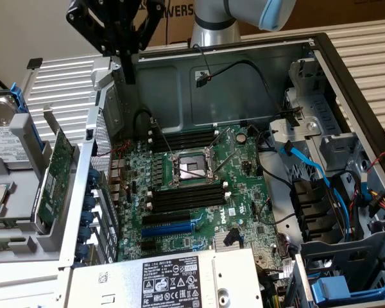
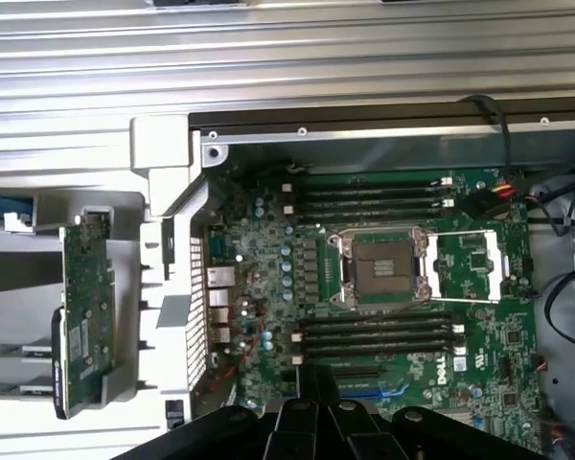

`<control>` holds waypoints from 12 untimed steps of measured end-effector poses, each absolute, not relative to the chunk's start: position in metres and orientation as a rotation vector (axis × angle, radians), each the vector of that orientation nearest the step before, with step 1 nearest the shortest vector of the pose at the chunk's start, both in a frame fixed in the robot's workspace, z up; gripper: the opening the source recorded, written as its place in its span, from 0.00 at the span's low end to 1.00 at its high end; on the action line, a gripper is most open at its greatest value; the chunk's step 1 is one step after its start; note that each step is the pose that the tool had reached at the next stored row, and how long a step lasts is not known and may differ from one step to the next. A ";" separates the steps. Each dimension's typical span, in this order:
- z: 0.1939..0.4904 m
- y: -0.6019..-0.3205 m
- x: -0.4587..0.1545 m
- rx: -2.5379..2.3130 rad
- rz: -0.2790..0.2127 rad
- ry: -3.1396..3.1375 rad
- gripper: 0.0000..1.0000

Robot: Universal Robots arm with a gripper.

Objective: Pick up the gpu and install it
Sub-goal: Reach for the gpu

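The gpu is a small green card that stands on edge in a grey holder, outside the case at the exterior view's left. In the wrist view the gpu shows its green board, with a black part along one side. My black gripper hangs above the far corner of the open computer case, its fingers shut together with nothing in them. It is well apart from the gpu and higher than it. In the wrist view the gripper points down over the motherboard.
The green motherboard lies in the case, with an open CPU socket and black memory slots on both sides of it. A power supply sits at the front. Drive bays and blue cables are at the right, and a hard drive at the far left.
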State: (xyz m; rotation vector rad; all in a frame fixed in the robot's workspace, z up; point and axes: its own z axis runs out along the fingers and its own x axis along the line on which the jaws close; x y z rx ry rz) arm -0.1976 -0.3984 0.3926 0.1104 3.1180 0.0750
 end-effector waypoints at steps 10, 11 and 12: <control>0.393 -0.398 -0.257 0.110 0.075 3.118 0.11; 0.393 -0.398 -0.261 0.110 0.075 3.118 0.11; 0.393 -0.398 -0.266 0.110 0.075 3.118 0.11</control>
